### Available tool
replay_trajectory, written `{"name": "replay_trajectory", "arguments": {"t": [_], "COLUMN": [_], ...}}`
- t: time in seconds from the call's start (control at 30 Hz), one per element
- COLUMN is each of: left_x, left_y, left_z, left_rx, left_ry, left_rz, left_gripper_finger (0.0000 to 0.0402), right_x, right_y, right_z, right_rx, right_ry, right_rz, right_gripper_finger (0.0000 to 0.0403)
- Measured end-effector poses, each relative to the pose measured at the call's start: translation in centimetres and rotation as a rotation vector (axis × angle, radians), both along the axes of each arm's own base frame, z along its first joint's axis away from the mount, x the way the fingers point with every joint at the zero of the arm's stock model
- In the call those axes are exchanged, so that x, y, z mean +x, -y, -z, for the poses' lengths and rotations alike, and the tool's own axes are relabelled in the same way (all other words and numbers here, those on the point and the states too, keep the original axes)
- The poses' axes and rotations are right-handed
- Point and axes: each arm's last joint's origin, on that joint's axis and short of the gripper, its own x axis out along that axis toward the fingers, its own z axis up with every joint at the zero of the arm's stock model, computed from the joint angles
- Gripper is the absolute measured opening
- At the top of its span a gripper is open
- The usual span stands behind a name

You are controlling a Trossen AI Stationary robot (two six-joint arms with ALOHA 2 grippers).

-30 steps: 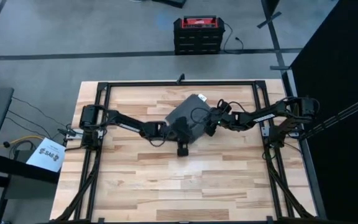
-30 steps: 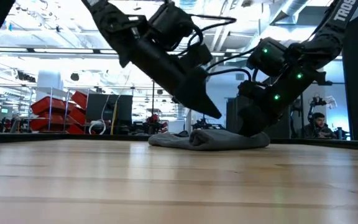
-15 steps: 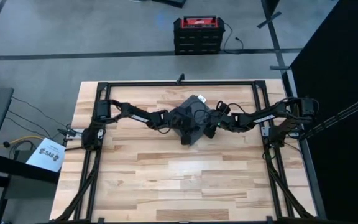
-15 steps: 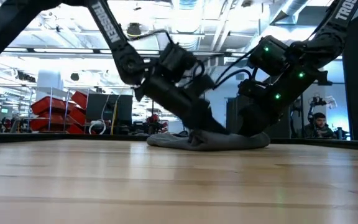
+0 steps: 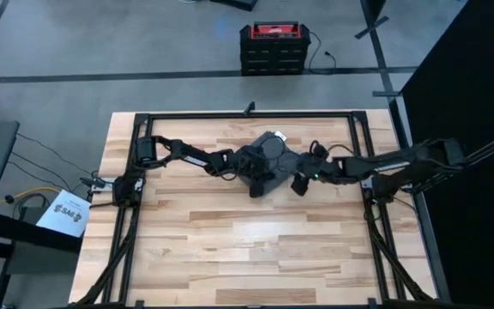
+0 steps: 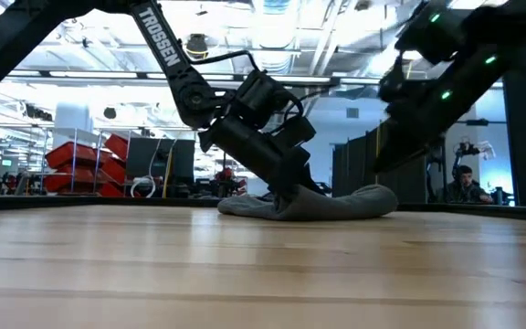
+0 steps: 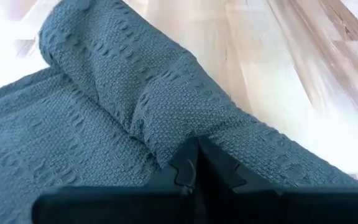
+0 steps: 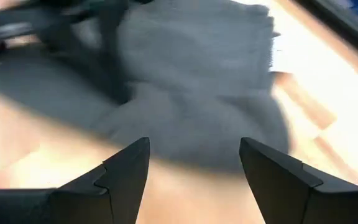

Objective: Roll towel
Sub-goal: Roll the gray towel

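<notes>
Pinching the towel (image 5: 266, 161) with my left gripper (image 5: 253, 168) right now, fingers closed on a raised fold of the dark grey cloth. From my left wrist camera that fold (image 7: 166, 118) bunches up right at my fingertips (image 7: 194, 165), and one edge of the cloth is rolled over into a thick tube beside the bare wood. The towel sits toward the back middle of the table (image 5: 230, 249), crumpled into a low lump rather than lying flat. From table height it looks like a soft grey mound (image 6: 336, 203) with my left gripper (image 6: 286, 187) pressed down into its near side.

My right gripper (image 5: 302, 182) is off the cloth, just beside the towel's right edge, fingers spread wide with nothing between them. Its wrist camera shows both fingers (image 8: 126, 171) apart and the towel (image 8: 191, 106) just ahead of them, blurry, with a bit of white tag (image 8: 277, 53) at the far edge. In the low view that arm hangs above the table to the right of the mound.

Containers: red bins on a rack in the background, and a red and black box (image 5: 273, 47) on the floor behind the table; I can't see what's in it.
</notes>
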Motion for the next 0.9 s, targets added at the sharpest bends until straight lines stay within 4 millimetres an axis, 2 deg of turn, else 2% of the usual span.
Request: {"name": "replay_trajectory", "arguments": {"t": [0.07,0.2,0.33,0.4,0.53,0.67,0.8,0.9], "left_x": [0.0,0.2,0.6,0.8,1.2,1.6,1.9,2.0], "left_y": [-0.3,-0.7,-0.3,0.4,2.7,5.3,7.6,8.3], "left_z": [0.5,1.8,2.1,2.0,2.0,1.9,1.7,1.6], "left_rx": [-0.027,-0.116,-0.273,-0.294,-0.299,-0.301,-0.286,-0.278], "left_ry": [0.0,0.039,0.089,0.098,0.128,0.137,0.169,0.179], "left_rz": [-0.025,-0.098,-0.216,-0.284,-0.356,-0.318,-0.254,-0.282], "left_gripper_finger": [0.0,0.0,0.0,0.0,0.0,0.0,0.0,0.0], "right_x": [-0.1,0.1,0.4,0.1,-0.9,-1.7,-1.7,-1.4], "right_y": [-1.5,-3.8,-5.0,-5.4,-5.0,-3.6,-2.2,-1.6], "right_z": [0.5,3.0,4.8,5.2,5.7,6.5,6.9,6.8], "right_rx": [0.031,0.067,0.007,-0.045,-0.109,-0.077,-0.038,0.012], "right_ry": [0.016,0.015,-0.033,-0.067,-0.153,-0.148,-0.119,-0.09], "right_rz": [-0.036,-0.037,-0.043,-0.035,-0.019,-0.058,-0.136,-0.166], "right_gripper_finger": [0.024,0.024,0.024,0.024,0.024,0.024,0.024,0.024]}}
